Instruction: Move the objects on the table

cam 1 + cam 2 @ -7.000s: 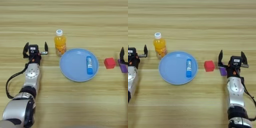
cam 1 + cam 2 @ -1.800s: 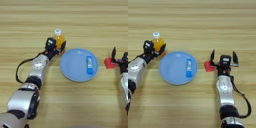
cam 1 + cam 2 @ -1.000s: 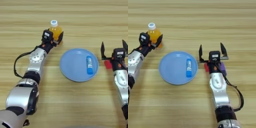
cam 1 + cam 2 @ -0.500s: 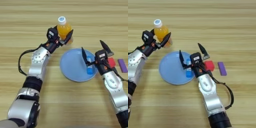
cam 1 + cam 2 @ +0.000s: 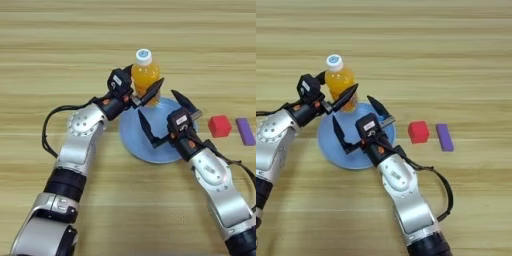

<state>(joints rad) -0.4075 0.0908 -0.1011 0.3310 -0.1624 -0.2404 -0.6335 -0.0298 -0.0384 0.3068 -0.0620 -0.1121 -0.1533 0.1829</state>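
Over the plate's (image 5: 131,135) far-left rim in the left eye view, my left gripper (image 5: 141,91) pinches the orange-drink bottle (image 5: 145,76), upright. My right gripper (image 5: 165,116) hangs spread above the plate centre, hiding the glue stick.

Seen from the right eye, the red cube (image 5: 418,131) and purple block (image 5: 444,136) lie on the table (image 5: 456,60) to my right, nearer that arm; the block's long axis points away from me.

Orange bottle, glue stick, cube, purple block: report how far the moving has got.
Done: nothing clearly. In hand: the left gripper is shut on the orange bottle at the blue plate; the right gripper is open over the plate. Left: red cube and purple block, both untouched.
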